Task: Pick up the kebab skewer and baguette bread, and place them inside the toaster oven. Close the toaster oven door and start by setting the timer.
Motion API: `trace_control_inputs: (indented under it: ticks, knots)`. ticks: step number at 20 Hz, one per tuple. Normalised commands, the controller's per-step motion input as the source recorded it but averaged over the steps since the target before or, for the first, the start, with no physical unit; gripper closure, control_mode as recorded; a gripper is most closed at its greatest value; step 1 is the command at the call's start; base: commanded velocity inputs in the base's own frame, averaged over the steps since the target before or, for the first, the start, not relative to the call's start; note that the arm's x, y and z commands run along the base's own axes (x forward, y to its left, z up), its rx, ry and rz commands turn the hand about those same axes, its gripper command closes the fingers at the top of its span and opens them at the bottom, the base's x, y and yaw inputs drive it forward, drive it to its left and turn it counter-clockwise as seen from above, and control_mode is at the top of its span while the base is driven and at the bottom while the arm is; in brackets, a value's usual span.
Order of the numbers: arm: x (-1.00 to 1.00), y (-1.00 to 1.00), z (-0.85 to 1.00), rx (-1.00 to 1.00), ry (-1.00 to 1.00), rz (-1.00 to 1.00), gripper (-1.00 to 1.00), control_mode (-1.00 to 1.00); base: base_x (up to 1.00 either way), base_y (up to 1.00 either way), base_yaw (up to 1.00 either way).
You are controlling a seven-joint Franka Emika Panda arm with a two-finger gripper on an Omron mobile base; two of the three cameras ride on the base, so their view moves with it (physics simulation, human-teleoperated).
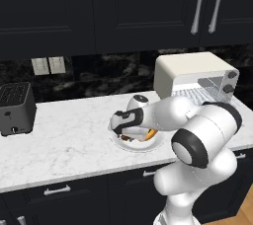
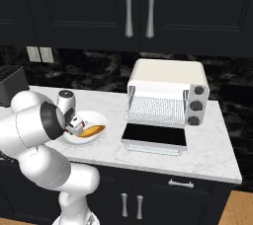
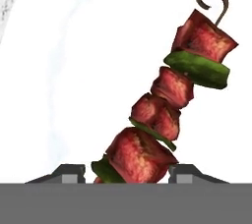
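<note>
The kebab skewer (image 3: 167, 105), red-brown meat chunks with green slices on a thin stick with a curled end, lies on a white plate (image 1: 148, 146). In the hand view my gripper (image 3: 129, 171) is low over the plate, its two fingertips open on either side of the skewer's lowest chunk. The orange-yellow baguette bread (image 2: 93, 131) lies on the same plate, just right of the gripper (image 2: 78, 131). The cream-white toaster oven (image 2: 168, 73) stands to the right. Its dark glass door (image 2: 154, 135) is folded down flat and the wire rack shows inside.
A black slot toaster (image 1: 16, 108) stands at the counter's far left. Dark wall cabinets hang above, and the marble counter's front edge runs just below the plate. Bare counter lies between the plate (image 2: 101, 118) and the open oven door.
</note>
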Motion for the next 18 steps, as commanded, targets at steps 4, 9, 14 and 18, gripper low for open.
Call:
trace_control_inputs:
  ticks: [4, 9, 14, 18]
  knots:
    - [0.00, 0.00, -0.11, 0.00, 0.02, 0.00, 1.00, -1.00, 0.00, 0.00, 0.00]
    - [0.01, 0.00, 0.36, 0.03, 0.00, 0.01, 1.00, -1.00, 0.00, 0.00, 0.00]
    - [-0.41, -0.30, 1.00, 0.09, 0.00, 0.20, 1.00, -1.00, 0.00, 0.00, 0.00]
    - [-0.38, -0.70, 0.75, 0.00, 0.00, 0.32, 1.00, -1.00, 0.00, 0.00, 0.00]
